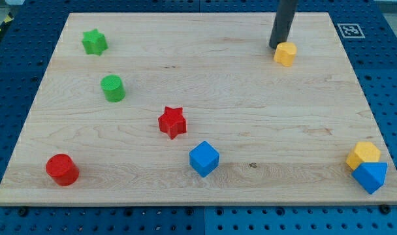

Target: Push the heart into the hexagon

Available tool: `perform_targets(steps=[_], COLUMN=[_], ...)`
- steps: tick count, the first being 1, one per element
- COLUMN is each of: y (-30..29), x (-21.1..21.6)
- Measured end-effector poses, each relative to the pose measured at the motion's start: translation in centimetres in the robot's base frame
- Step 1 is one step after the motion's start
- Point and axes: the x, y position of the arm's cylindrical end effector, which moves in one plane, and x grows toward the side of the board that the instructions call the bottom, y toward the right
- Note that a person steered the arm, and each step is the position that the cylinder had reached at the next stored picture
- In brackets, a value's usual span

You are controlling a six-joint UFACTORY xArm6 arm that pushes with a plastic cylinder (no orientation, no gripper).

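My tip: my tip (274, 46) rests on the wooden surface (251, 98), just left of the yellow heart (285, 53), near the view's top right. There is no hand, only a rod.
Yellow hexagon: yellow hexagon (363, 155), bottom right, touching the blue block (371, 176).
Heart and hexagon: well apart.
Yellow: two.
Blue: two, with the blue cube (204, 158).
Red: two, red star (172, 122), red cylinder (61, 170).
Green: two, green star (94, 42), green cylinder (112, 88).

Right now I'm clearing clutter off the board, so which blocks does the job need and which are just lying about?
Needed: my tip, beside the yellow heart block; yellow hexagon block.

Lying about: green star block, green cylinder, red star block, red cylinder, blue cube, blue triangular block.
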Motion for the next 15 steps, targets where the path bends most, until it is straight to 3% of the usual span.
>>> perform_targets(steps=[3,7,11,13,15], y=[-0.4,-0.2,4.0,4.3,5.8], x=[8.2,15.5,13.8,17.5,17.4])
